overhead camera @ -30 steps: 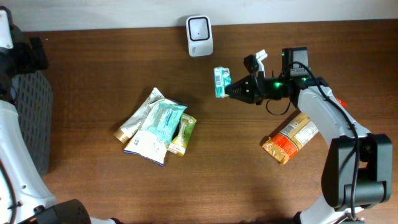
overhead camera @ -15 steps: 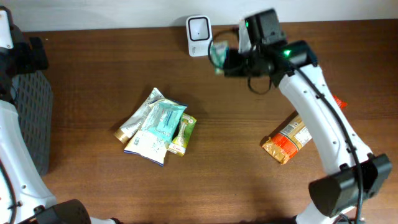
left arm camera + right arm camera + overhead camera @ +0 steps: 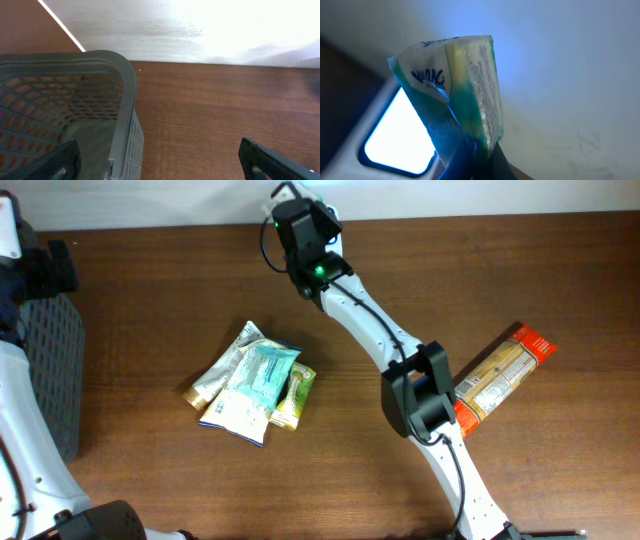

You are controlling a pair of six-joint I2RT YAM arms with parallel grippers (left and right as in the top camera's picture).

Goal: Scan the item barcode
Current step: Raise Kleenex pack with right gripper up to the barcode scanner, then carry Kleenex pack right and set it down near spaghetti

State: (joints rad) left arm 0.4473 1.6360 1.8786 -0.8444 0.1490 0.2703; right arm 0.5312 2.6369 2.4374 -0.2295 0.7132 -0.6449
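Observation:
In the right wrist view a small green and white packet (image 3: 455, 85) stands upright, pinched at its lower end by my right gripper (image 3: 480, 155), which is shut on it. Close behind the packet at the lower left glows the scanner's bright window (image 3: 395, 137). From overhead, the right arm (image 3: 350, 290) reaches to the table's back edge and its wrist (image 3: 300, 225) covers the scanner. The packet is hidden there. My left gripper (image 3: 160, 167) is open and holds nothing, with one finger (image 3: 60, 162) over the grey basket (image 3: 65, 100).
A pile of packets (image 3: 255, 380) lies left of the table's middle. An orange and tan packet (image 3: 495, 375) lies at the right. The grey basket (image 3: 50, 370) stands at the left edge beside the left arm. A white wall runs behind the table.
The right arm swung left and toward the back wall with the packet, from right of the scanner to over it. The pile and the left arm have not moved.

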